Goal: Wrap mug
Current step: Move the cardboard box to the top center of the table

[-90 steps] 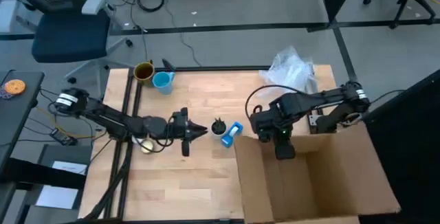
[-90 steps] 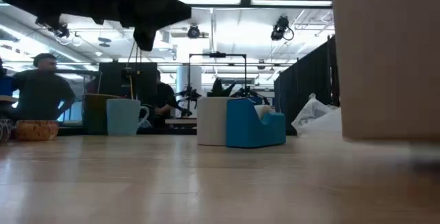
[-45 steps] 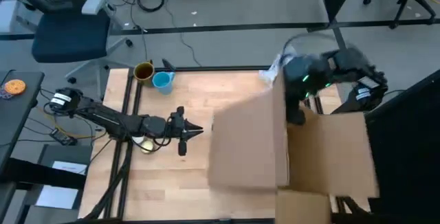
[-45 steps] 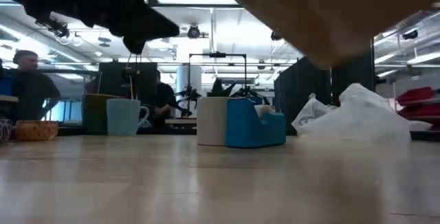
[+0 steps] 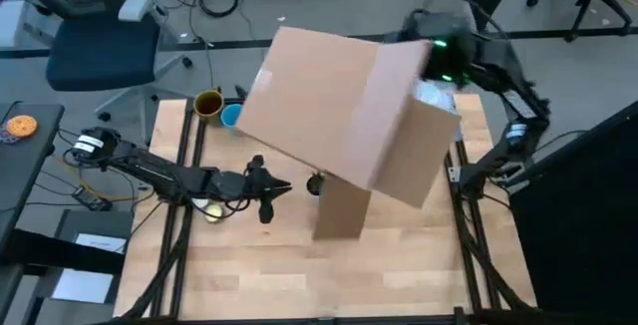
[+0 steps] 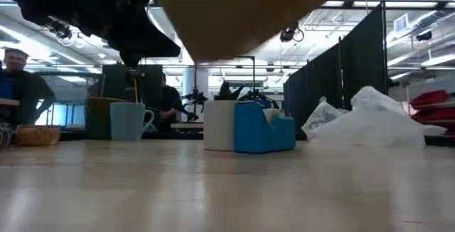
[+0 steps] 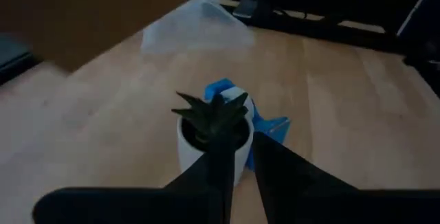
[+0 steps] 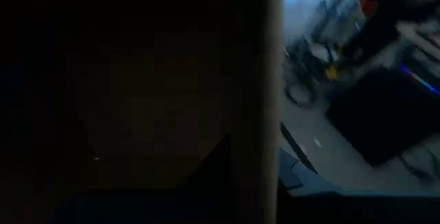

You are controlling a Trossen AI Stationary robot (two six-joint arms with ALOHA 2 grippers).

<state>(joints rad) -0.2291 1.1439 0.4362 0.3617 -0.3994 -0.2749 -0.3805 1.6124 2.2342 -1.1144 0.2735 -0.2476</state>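
A light blue mug (image 5: 233,117) and an olive mug (image 5: 207,103) stand on their bases at the table's far left corner; the low view shows them side by side (image 6: 130,121). A large cardboard box (image 5: 339,116) hangs tilted above the far middle of the table. My right gripper (image 5: 435,64) is shut on it at its far right side. My left gripper (image 5: 286,187) hovers shut over the table's middle left, pointing at a white plant pot (image 7: 210,138), and touches nothing. My right gripper pinches one cardboard wall of the box at its edge (image 8: 270,114), with one finger (image 8: 220,165) on each face of the wall. The box is lifted clear of the table and tilted, with a flap (image 5: 341,210) hanging down toward the tabletop.
The white pot with a dark spiky plant (image 6: 222,124) and a blue tape dispenser (image 6: 264,129) stand at the table's middle, partly under the box. A crumpled clear plastic bag (image 6: 370,122) lies at the far right. People (image 6: 18,82) show in the room behind.
My right gripper has swung up and toward the table's far edge with the box. The box lay open on the near right of the table; now it is lifted clear, tipped over and carried leftward above the pot. My left gripper has drawn back slightly toward the left.
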